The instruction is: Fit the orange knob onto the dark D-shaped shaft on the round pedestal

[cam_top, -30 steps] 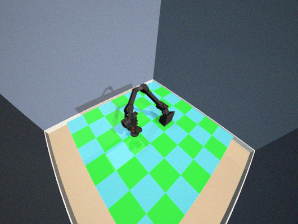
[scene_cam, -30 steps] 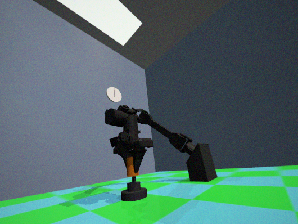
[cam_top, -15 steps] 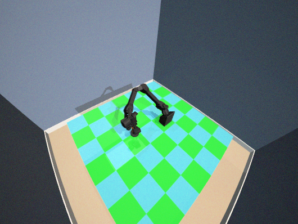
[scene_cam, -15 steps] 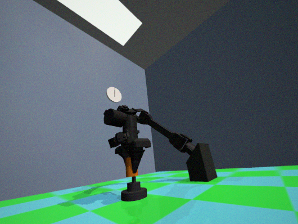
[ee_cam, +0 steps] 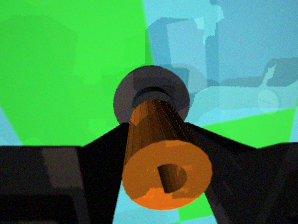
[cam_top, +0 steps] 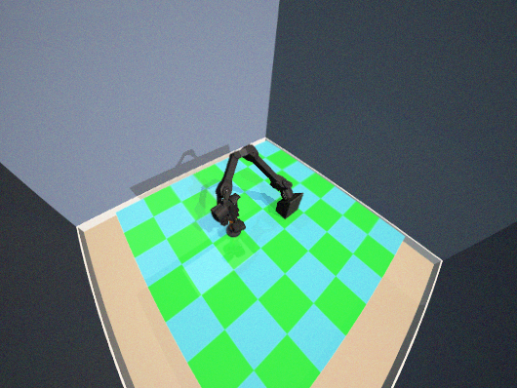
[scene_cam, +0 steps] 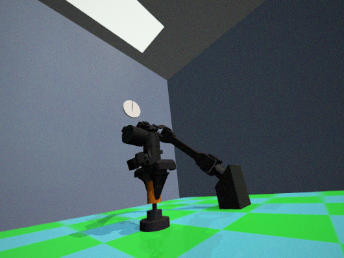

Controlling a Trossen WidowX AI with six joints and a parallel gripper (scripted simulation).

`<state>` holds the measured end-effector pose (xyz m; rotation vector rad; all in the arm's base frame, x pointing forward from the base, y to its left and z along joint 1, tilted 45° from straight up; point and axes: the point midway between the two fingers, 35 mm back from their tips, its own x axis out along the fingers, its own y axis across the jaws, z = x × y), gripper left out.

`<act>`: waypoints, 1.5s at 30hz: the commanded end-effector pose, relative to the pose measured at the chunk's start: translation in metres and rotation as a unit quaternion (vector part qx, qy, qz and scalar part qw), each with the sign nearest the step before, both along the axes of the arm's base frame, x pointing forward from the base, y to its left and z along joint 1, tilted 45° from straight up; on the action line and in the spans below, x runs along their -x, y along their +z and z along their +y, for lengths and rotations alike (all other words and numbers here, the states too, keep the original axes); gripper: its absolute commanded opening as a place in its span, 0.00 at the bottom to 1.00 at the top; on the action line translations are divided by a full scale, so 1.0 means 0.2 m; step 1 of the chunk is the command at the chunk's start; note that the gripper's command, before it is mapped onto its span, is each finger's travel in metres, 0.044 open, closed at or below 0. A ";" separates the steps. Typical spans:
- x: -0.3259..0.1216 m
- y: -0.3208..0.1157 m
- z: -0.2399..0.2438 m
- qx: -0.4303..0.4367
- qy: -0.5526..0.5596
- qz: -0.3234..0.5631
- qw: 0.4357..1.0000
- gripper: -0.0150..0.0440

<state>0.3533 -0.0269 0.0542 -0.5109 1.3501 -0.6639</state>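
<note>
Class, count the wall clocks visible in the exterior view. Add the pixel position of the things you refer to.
1: a round white wall clock [scene_cam: 131, 109] on the left wall, above the arm. Others may be out of view.

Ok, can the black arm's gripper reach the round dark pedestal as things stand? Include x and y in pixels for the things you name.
Probably not directly: the orange cylindrical knob [scene_cam: 150, 192] [ee_cam: 167, 175], clamped in the gripper [scene_cam: 154, 196] [ee_cam: 155, 128], hangs between.
</note>
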 end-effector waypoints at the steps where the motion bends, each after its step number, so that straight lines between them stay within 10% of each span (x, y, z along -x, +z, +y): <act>1: 0.01 0.00 -0.01 0.001 0.000 -0.002 1.000 0.25; 45: -0.01 0.01 0.00 -0.008 -0.075 -0.075 0.994 0.25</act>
